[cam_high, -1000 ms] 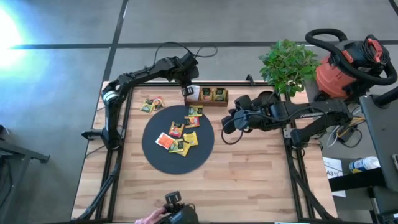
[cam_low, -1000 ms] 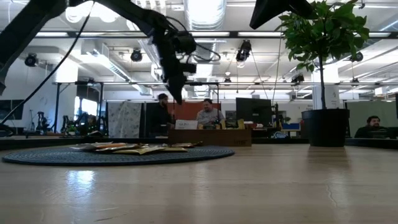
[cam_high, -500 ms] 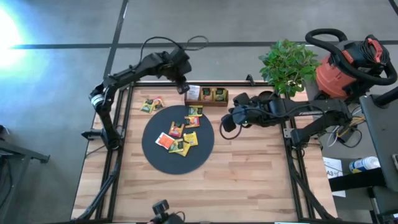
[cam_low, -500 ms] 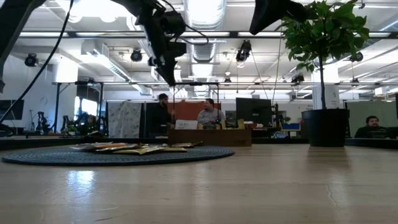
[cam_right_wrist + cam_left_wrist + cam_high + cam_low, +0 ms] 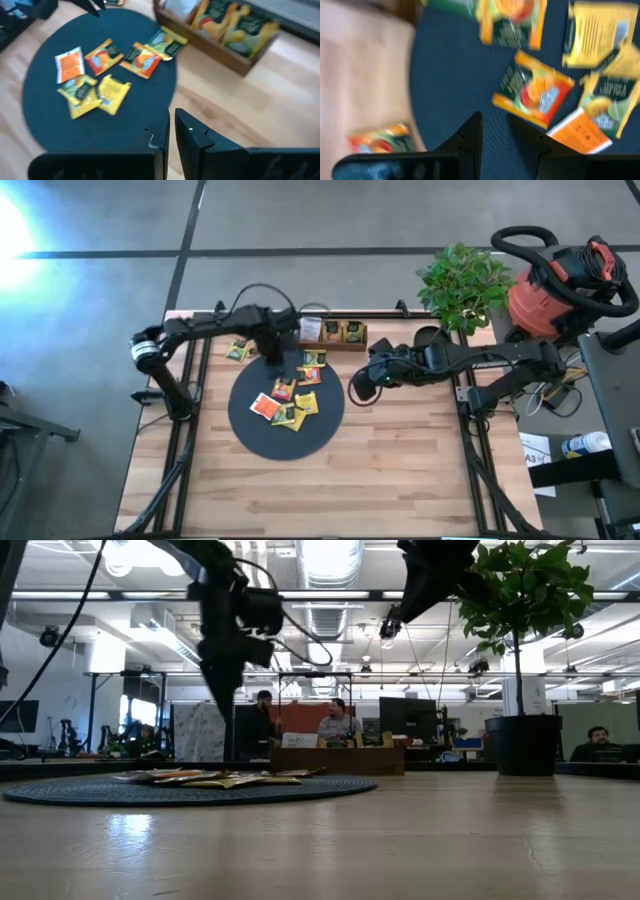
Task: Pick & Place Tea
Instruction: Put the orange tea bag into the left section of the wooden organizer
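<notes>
The left gripper (image 5: 281,366) has swung away from the wooden tray (image 5: 331,333) and come down over the near edge of the black mat (image 5: 286,402); the right gripper (image 5: 357,387) has come down a little too. The tea packets (image 5: 290,393) lie flat in a loose bunch on the mat, and one orange packet (image 5: 533,95) sits just ahead of the left fingers (image 5: 470,135). Two more packets (image 5: 242,348) lie on the table off to the side of the mat, and some already stand in the tray. The left fingers are a little apart and hold nothing. The right fingers (image 5: 192,131) are only a tiny bit apart and hold nothing too, just beside the mat's edge. The packets look very light, thin and bendy, maybe slippery. I think it is best to pinch one by an edge or corner, because they lie so flat.
</notes>
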Robot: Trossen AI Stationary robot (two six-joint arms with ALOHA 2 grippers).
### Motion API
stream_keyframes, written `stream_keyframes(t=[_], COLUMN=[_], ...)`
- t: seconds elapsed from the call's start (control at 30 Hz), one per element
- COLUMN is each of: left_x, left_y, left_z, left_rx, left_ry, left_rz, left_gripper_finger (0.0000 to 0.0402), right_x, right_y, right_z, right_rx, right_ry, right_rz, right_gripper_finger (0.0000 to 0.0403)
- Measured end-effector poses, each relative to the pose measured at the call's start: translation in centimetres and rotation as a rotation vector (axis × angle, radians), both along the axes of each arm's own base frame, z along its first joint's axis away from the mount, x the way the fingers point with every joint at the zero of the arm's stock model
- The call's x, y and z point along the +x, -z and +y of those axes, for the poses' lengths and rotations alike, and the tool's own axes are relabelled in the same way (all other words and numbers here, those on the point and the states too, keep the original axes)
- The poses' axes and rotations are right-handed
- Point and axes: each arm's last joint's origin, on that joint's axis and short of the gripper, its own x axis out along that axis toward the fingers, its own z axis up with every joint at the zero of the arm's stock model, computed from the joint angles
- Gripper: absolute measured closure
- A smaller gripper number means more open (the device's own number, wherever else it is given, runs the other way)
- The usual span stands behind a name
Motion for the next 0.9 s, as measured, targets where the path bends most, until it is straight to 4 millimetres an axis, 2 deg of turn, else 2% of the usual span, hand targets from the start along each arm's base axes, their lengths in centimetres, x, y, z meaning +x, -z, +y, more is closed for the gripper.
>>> stream_keyframes(t=[0.2, 0.37, 0.43, 0.6, 0.9], left_x=[-2.5, -4.5, -5.2, -6.2, -6.2], left_y=[2.8, 3.5, 3.4, 4.1, 5.5], left_z=[-1.8, -1.6, -1.4, -2.2, -4.3], left_rx=[-0.03, 0.109, 0.099, -0.122, -0.428], left_ry=[-0.121, -0.339, -0.393, -0.381, -0.306], left_rz=[0.036, 0.07, 0.055, 0.008, -0.021], left_gripper_finger=[0.0321, 0.0321, 0.0321, 0.0321, 0.0321], right_x=[0.5, 0.6, 0.7, 0.7, 0.8], right_y=[0.4, 0.0, -0.2, -0.2, -0.3], right_z=[-0.7, -1.7, -2.1, -2.6, -2.6], right_rx=[0.027, 0.008, 0.011, 0.041, 0.047], right_ry=[-0.029, -0.029, -0.023, -0.041, -0.052], right_rz=[-0.044, -0.05, -0.058, -0.059, -0.078], right_gripper_finger=[0.0374, 0.0374, 0.0374, 0.0374, 0.0374])
